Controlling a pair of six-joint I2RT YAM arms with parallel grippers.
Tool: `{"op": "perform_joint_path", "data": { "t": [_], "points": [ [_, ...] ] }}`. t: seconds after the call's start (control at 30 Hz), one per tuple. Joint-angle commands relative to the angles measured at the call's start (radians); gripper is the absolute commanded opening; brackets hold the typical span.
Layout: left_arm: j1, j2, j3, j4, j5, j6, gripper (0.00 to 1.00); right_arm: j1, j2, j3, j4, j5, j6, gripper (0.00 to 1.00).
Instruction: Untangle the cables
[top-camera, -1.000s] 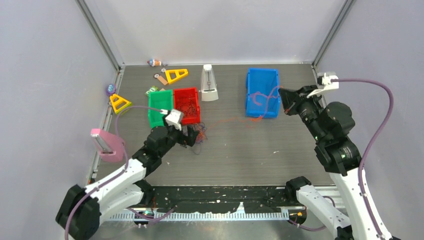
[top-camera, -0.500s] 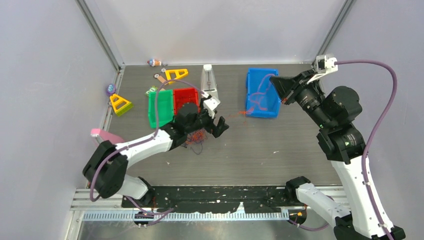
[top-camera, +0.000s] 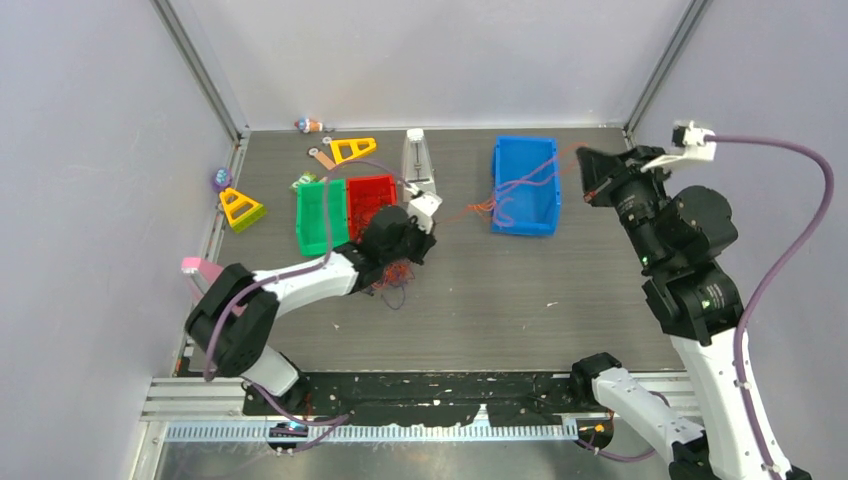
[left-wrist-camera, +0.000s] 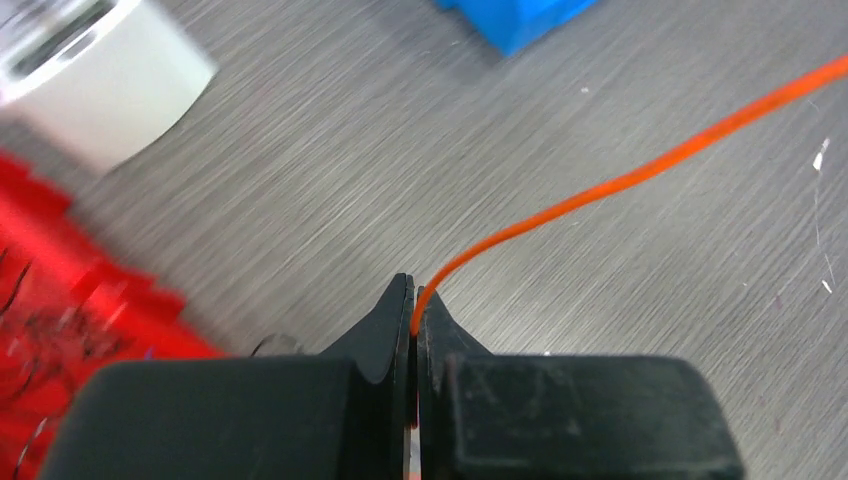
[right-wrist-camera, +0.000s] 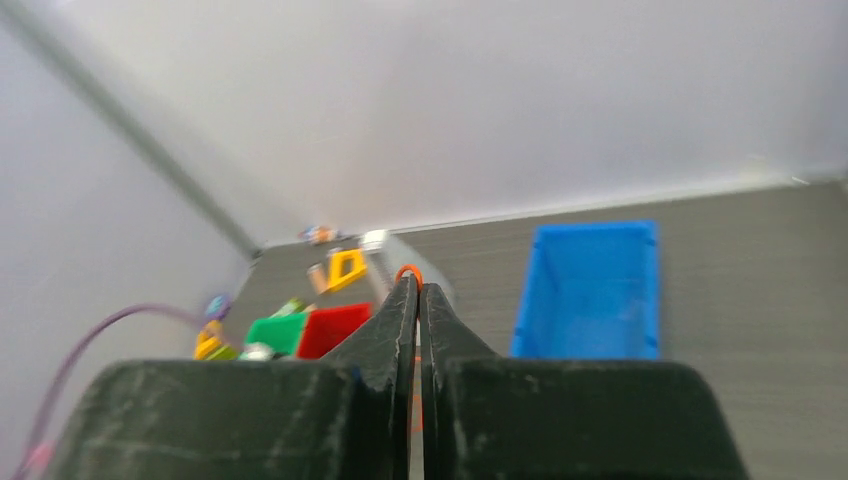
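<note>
Near half of the desk (top-camera: 520, 310) is bare between the arms, so there's wide room there. The orange strand (left-wrist-camera: 620, 180) runs like a trip line from the left fingers (left-wrist-camera: 398, 320) past the blue bin (top-camera: 524, 190) up to the right fingers (right-wrist-camera: 400, 315), cutting across mid-desk. Left rear is crowded: green bin (top-camera: 318, 215), red bin (top-camera: 368, 200) and white metronome (top-camera: 419, 165) sit close together, with the cable clump (top-camera: 395, 275) just in front of the red bin. Two yellow triangles (top-camera: 240, 208) sit near the walls.
</note>
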Motion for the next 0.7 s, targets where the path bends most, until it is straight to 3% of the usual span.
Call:
{"op": "perform_joint_path", "data": {
  "t": [0.0, 0.17, 0.3, 0.37, 0.47, 0.67],
  "points": [
    [0.103, -0.158, -0.094, 0.018, -0.045, -0.18, 0.0, -0.004, -0.088, -0.095, -0.065, 0.483, 0.022, 0.05],
    [0.318, -0.271, -0.231, -0.073, -0.018, -0.413, 0.0, -0.008, -0.208, -0.219, -0.068, 0.808, 0.037, 0.05],
    [0.397, -0.319, -0.34, -0.049, -0.011, -0.468, 0.0, -0.01, -0.28, -0.249, -0.043, 0.904, 0.022, 0.05],
    [0.4, -0.326, -0.35, -0.057, -0.029, -0.463, 0.0, -0.01, -0.284, -0.254, -0.03, 0.896, 0.019, 0.05],
    [0.4, -0.345, -0.371, 0.01, 0.03, -0.451, 0.0, -0.01, -0.246, -0.243, 0.002, 0.725, -0.034, 0.05],
    [0.392, -0.41, -0.388, 0.077, 0.151, -0.388, 0.0, -0.01, -0.022, -0.129, -0.067, 0.514, -0.019, 0.05]
  ]
}}
